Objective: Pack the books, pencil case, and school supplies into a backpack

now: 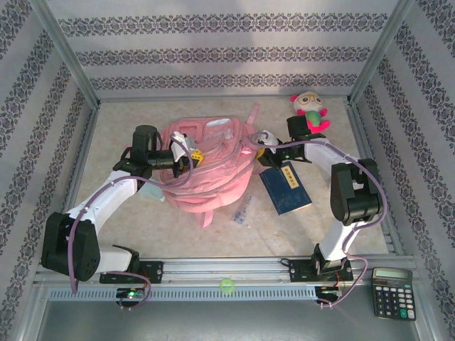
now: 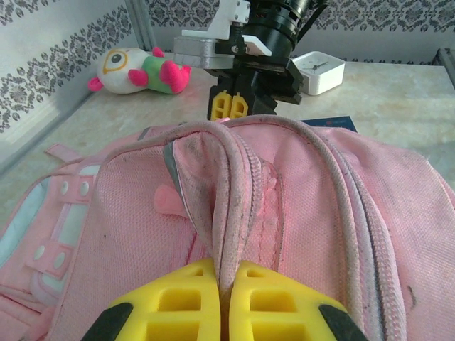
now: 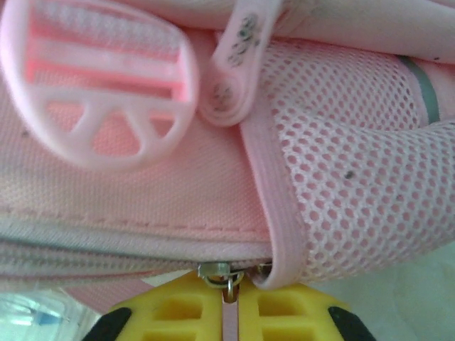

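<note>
Holding the backpack (image 1: 213,177) at two points: my left gripper (image 2: 226,288) is pinched together on a raised ridge of its pink fabric and zip tape. My right gripper (image 3: 229,307) is closed on the small metal zip slider (image 3: 222,273), with only a sliver of pink between the yellow fingers. The zip track runs straight out ahead of the left fingers toward the right gripper, so its long axis lies on the line between my two tools. I judge any pull on the slider has to follow that line. The book (image 1: 286,186) lies flat just behind the right gripper, toward that arm's base, slanted, and the right arm is clearly nearer it. The clear packet (image 1: 242,212) of school supplies sits on the table beside the bag, between the arms. The fabric is woven, soft and grubby along the seams. To the right of the slider is an open mesh pocket (image 3: 355,177), and above it a rubbery pull tab (image 3: 238,64) and a rigid plastic ring (image 3: 99,92).
</note>
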### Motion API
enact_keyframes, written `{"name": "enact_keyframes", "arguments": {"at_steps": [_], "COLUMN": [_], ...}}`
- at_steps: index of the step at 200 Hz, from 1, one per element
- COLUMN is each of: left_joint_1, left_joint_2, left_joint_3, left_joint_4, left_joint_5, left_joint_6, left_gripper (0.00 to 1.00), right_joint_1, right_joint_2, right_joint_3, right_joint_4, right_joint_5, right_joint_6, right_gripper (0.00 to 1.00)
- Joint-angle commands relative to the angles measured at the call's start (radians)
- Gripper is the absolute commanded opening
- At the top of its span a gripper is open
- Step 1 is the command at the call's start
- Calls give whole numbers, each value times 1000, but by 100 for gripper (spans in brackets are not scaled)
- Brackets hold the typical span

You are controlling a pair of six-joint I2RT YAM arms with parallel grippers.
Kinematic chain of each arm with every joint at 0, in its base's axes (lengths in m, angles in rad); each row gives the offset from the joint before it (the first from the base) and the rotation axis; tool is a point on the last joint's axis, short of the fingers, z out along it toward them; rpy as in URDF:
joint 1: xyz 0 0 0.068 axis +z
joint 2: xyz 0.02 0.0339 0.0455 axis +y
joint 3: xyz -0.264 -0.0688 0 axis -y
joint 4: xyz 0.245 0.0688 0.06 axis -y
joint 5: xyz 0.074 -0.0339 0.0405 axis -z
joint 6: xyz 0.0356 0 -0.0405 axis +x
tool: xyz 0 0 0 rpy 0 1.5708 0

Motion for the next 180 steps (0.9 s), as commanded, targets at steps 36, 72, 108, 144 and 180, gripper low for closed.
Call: {"name": "enact_keyframes", "arguments": {"at_steps": [36,72,108,144,180], "left_joint_1": [8,-12,-66,-119,-173], "left_joint_2": [-37,-41,-42,-35,1], "left_joint_3": [20,29,45,66,86], "left_joint_4": [121,105,85,54,54], "left_joint_5": [-136,-233,-404,-613,-780], "left_joint_6": [-11,-10,-7,9,14], "left_gripper": [0,0,0,0,0], "right_joint_1": [-30,-21,25,76,146], "right_joint_2": [-174,-218,-205,-207,-220], "right_joint_3": [-107,-137,-84,-64,-39], "right_joint_4": [10,14,-35,-129,-180], "right_joint_5": [-58,-101,-74,-76,-95], "right_joint_6": [7,74,296,419,536], "right_gripper": [0,0,0,0,0]}}
